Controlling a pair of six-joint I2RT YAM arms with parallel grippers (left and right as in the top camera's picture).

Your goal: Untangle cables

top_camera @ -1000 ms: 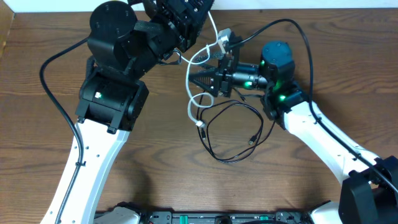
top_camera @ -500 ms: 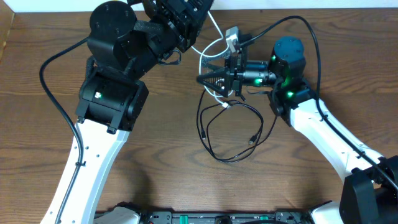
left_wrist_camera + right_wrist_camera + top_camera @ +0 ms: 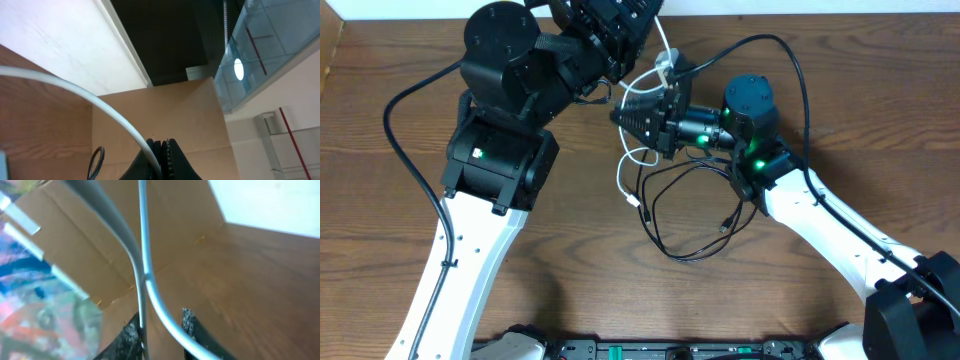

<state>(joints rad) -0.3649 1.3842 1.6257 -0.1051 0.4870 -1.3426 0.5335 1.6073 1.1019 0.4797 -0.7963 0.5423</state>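
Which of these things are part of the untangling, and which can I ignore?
Job:
white cable, pinched by the left fingers
black cable, looped on the table

Ignore:
thick black arm wires
cardboard box

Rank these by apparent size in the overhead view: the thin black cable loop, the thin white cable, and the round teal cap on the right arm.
1. thin black cable loop
2. thin white cable, partly hidden, so its rank is unsure
3. round teal cap, smallest though nearer the camera
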